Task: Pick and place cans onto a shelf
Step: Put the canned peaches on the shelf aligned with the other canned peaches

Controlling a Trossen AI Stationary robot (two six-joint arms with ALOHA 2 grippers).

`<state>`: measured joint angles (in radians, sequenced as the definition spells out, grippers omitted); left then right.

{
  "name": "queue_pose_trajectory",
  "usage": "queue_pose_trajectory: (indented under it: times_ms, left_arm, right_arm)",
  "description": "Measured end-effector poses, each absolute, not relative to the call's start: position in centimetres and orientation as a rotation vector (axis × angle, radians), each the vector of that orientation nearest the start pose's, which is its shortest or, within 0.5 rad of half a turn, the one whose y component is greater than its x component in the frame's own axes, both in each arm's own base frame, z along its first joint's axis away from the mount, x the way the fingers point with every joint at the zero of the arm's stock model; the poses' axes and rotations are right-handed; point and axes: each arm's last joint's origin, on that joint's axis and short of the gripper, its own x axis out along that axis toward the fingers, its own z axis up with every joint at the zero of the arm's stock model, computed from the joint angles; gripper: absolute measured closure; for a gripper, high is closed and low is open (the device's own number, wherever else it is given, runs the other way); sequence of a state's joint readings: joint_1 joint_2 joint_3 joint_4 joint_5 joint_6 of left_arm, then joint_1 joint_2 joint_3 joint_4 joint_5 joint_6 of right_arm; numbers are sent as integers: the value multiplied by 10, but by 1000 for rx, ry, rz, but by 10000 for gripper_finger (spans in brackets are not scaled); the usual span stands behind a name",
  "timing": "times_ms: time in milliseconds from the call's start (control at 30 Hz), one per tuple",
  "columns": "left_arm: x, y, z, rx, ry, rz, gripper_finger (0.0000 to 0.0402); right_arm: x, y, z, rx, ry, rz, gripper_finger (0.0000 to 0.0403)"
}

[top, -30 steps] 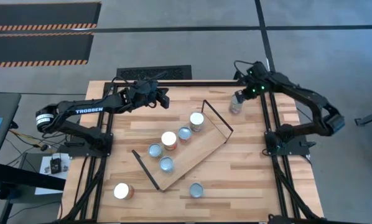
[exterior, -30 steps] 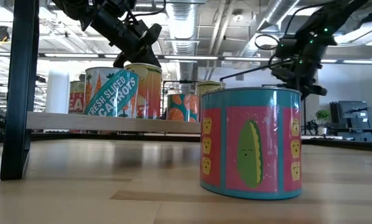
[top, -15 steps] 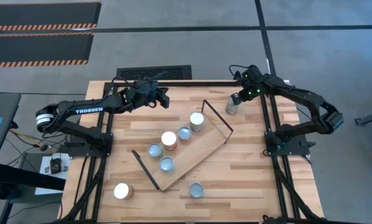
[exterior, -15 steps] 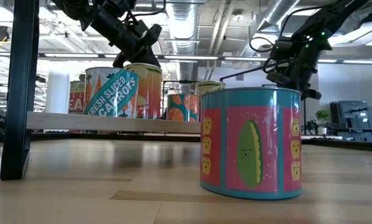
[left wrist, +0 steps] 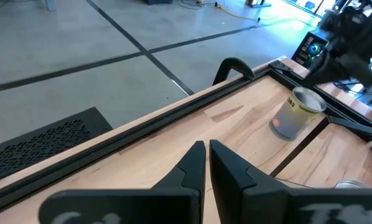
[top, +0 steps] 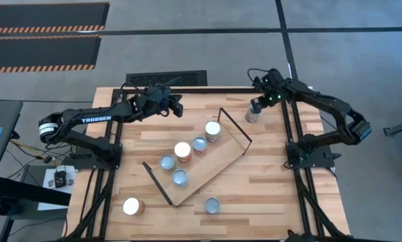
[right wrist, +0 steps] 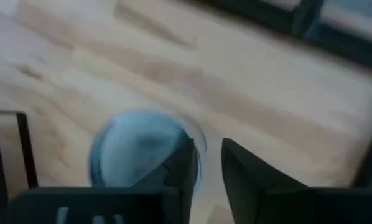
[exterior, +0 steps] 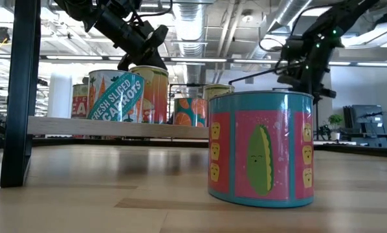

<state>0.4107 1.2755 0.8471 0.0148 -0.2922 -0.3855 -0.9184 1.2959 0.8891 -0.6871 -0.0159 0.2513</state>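
The shelf (top: 218,158) lies slantwise on the table with several cans on it, among them a white-topped one (top: 213,130) and a blue-grey one (top: 179,177). Two cans stand on the table near the front edge (top: 132,206) (top: 212,205). One more can (top: 253,115), blue-grey on top (right wrist: 139,152), stands at the far right beside the shelf's wire bracket. My right gripper (right wrist: 209,168) hangs open just over this can, one finger (right wrist: 183,165) above its rim. Over the far left of the table, my left gripper (top: 179,107) hovers shut and holds nothing. My right gripper points down at the far-right can from above. One finger stands over the can's rim (right wrist: 195,143), the other beside the can over bare wood. I cannot tell whether either finger touches the can.
The shelf's black wire brackets stand up at both short ends (top: 234,128) (top: 157,181). In the low view a teal can with a corn picture (exterior: 261,147) fills the foreground. A black frame rail (top: 285,128) runs along the table's right side, close to the far-right can.
My right gripper has shifted a little toward the table's left and down over the far-right can, then risen slightly. The can stays at about the same spot on the table.
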Motion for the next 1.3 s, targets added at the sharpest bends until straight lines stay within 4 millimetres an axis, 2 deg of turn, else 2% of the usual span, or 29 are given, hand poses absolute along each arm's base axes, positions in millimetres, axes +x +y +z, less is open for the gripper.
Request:
queue_pose_trajectory:
  times_ms: [133, 233, 400, 467, 567, 733, 1100, 1300]
  left_arm:
    - [252, 118, 270, -393, 286, 748, 393]
    - [252, 118, 270, -394, 286, 747, 393]
    - [252, 118, 270, -384, 290, 745, 393]
    - [252, 118, 270, -384, 290, 745, 393]
    - [252, 118, 270, -384, 291, 745, 393]
    - [252, 118, 270, -384, 291, 746, 393]
    - [252, 118, 270, -383, 291, 745, 393]
    - [252, 118, 270, -383, 292, 743, 393]
  right_arm:
    - [151, -195, 255, 614, 936, -875, 269]
    - [156, -187, 270, 467, 1032, -712, 258]
    - [162, -161, 266, 216, 1235, -318, 258]
    - [168, -155, 266, 126, 1250, -239, 259]
    - [179, -151, 267, 33, 1214, -224, 257]
    - [187, -152, 265, -2, 1212, -227, 249]
    - [198, -168, 235, 87, 1338, -278, 250]
    - [203, -174, 225, 115, 1371, -295, 266]
